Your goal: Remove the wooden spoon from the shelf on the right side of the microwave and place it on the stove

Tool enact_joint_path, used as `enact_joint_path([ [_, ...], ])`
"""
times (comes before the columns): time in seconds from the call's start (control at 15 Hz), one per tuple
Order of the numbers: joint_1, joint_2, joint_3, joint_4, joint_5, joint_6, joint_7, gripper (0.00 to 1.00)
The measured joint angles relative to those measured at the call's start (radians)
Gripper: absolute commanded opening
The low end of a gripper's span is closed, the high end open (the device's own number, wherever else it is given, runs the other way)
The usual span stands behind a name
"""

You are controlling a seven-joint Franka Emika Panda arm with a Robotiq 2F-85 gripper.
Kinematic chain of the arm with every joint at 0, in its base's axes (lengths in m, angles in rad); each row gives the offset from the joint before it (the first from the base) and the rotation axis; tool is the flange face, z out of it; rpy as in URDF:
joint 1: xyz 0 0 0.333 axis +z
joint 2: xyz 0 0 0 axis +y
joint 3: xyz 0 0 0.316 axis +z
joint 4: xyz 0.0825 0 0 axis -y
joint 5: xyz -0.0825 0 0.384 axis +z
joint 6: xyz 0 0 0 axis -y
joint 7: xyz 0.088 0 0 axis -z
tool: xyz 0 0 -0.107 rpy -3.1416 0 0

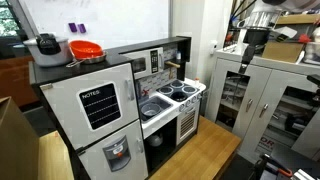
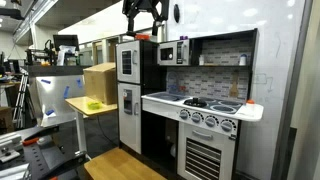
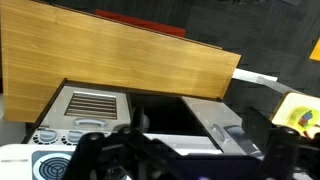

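Note:
The toy kitchen has a microwave with an open shelf beside it. Below is a stove with black burners. A small pale item stands on the shelf; I cannot make out the wooden spoon clearly. My gripper hangs high above and away from the kitchen, open and empty. In the wrist view its dark fingers frame the kitchen from above, with a burner at the lower left.
A white toy fridge stands beside the microwave. A red bowl and a pot sit on top. A sink adjoins the stove. Grey cabinets stand nearby. A wooden floor panel lies in front.

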Motion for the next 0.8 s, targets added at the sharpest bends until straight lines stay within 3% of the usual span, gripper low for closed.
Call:
enact_joint_path([
  [0.47, -0.022, 0.011, 0.011, 0.009, 0.000, 0.012, -0.028, 1.00],
  [0.8, -0.026, 0.152, 0.024, 0.110, 0.039, 0.186, -0.173, 1.00],
])
